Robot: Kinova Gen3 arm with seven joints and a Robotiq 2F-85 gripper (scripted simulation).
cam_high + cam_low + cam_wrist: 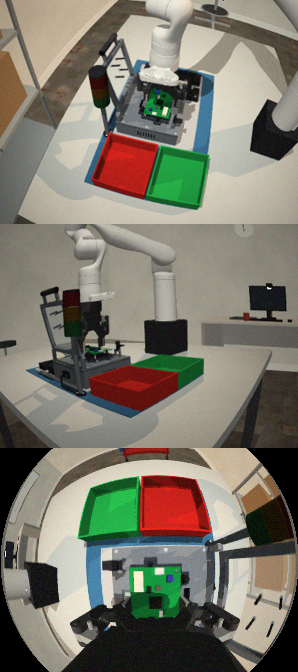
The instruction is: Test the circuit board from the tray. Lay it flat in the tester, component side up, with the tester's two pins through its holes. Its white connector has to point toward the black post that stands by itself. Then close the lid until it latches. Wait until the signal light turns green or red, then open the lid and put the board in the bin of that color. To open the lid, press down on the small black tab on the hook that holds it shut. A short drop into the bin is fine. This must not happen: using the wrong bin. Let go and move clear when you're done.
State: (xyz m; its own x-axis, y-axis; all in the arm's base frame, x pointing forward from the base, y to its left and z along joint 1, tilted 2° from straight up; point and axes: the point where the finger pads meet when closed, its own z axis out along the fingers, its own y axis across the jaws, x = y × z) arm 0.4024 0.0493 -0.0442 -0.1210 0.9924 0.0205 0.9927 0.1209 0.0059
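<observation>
Circuit board between the jaws, over the open tester.

The green circuit board [157,102] [97,350] [156,598] is component side up above the gray tester [133,126] [93,369] [199,555], its white connector [165,111] [138,581] on the side nearer the lone black post [119,345] [112,565]. The raised lid [126,58] [47,323] [255,550] and signal light [99,86] [72,313] [270,523] stand at one side. The red bin [124,167] [129,389] [175,508] and green bin [178,176] [171,365] [112,508] sit side by side before the tester. The jaws [159,99] [93,344] stand wide apart, fingers at opposite edges of the board; whether they clamp it, I cannot tell.
</observation>
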